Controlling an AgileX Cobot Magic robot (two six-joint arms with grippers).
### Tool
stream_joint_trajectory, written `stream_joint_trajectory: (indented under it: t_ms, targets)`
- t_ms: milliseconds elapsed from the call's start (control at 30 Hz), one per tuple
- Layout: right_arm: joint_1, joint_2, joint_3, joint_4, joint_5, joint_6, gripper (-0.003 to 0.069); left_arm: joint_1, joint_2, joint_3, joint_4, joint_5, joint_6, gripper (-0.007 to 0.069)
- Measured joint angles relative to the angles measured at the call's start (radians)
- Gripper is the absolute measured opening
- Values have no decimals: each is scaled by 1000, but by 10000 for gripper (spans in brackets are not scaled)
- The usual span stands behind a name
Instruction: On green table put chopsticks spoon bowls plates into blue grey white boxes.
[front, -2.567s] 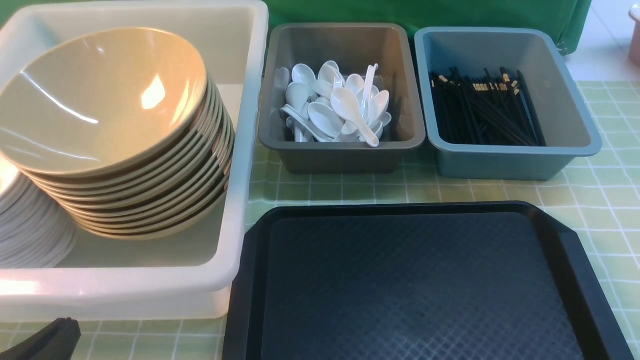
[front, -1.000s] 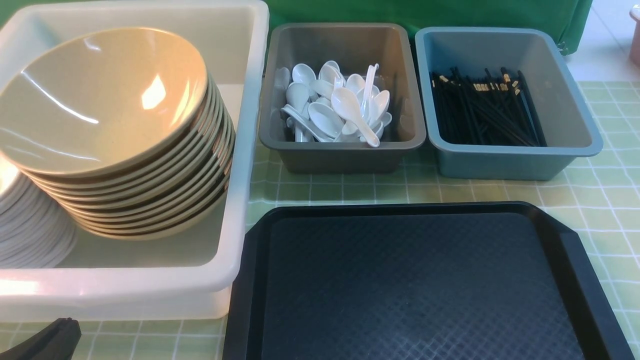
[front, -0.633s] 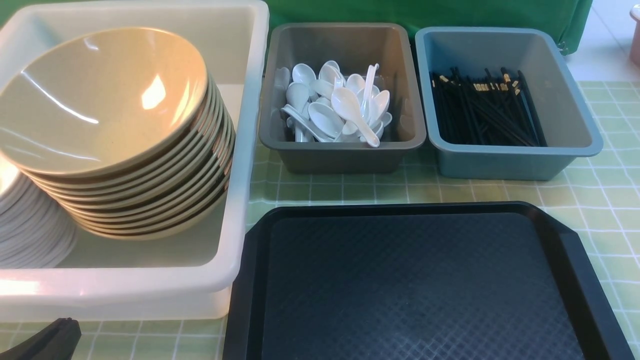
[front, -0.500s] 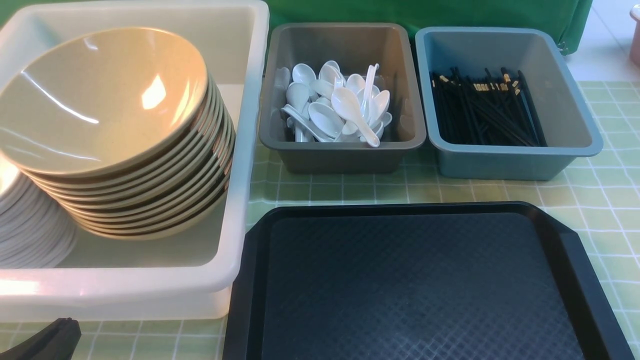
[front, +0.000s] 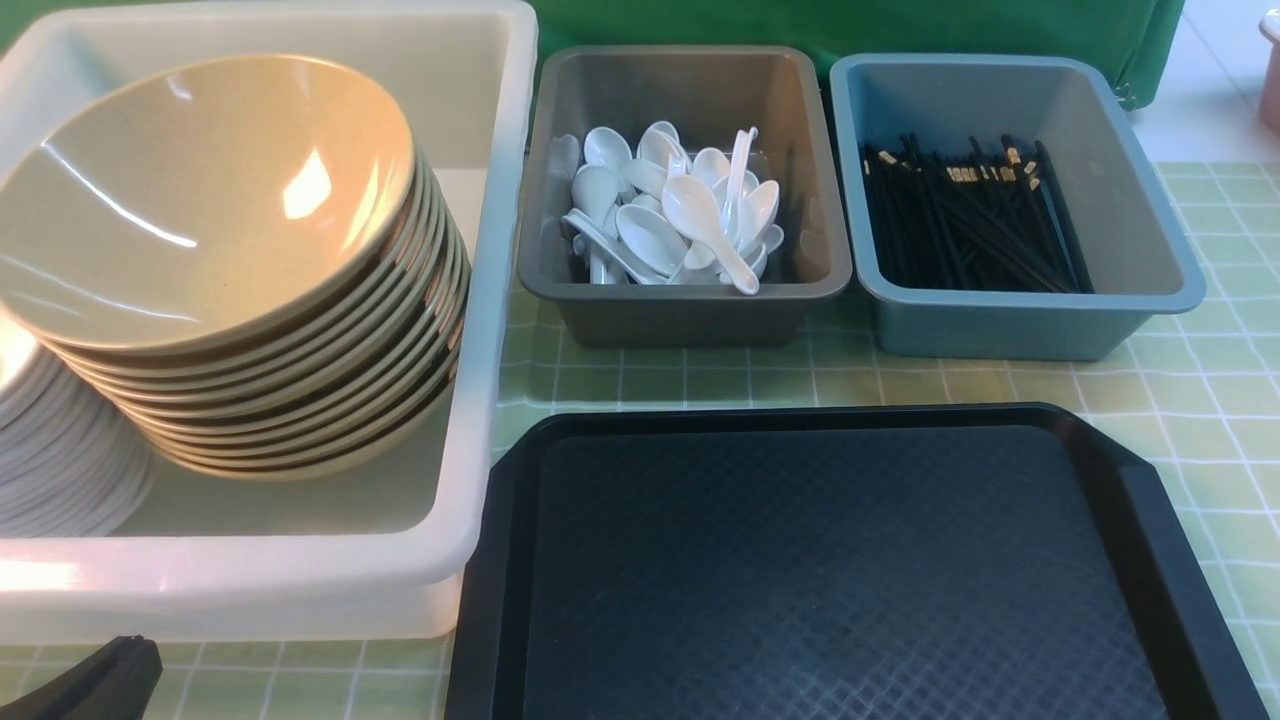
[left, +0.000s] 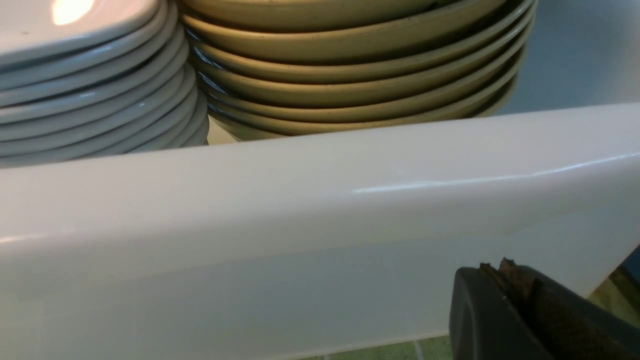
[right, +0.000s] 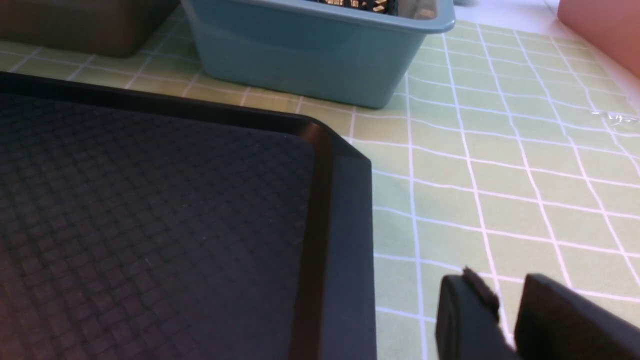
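Observation:
A stack of tan bowls (front: 210, 200) and a stack of white plates (front: 50, 450) sit in the white box (front: 500, 300) at the left. White spoons (front: 680, 215) lie in the grey box (front: 690, 300). Black chopsticks (front: 970, 215) lie in the blue box (front: 1020, 320). My left gripper (left: 500, 267) is shut and empty, low by the white box's front outer wall (left: 300, 240); its tip shows in the front view (front: 100, 685). My right gripper (right: 505, 285) is slightly open and empty, over the green cloth right of the black tray (right: 340, 225). It is out of the front view.
The black tray (front: 850, 570) lies empty in front of the grey and blue boxes. Bowls (left: 350, 75) and plates (left: 95, 100) show above the white box's rim. The blue box (right: 310, 60) stands beyond the tray corner. A pink container (right: 600, 30) stands far right.

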Motion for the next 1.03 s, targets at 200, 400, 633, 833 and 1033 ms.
stream_joint_trajectory:
  t_ms: [200,400,633,833,1033]
  targets:
    - [0,0,0,0,0,0,173,0,0,0,0,0,0,-1]
    - [0,0,0,0,0,0,178,0,0,0,0,0,0,-1]
    - [0,0,0,0,0,0,182,0,0,0,0,0,0,-1]
    - [0,0,0,0,0,0,184,0,0,0,0,0,0,-1]
    - [0,0,0,0,0,0,192,0,0,0,0,0,0,-1]
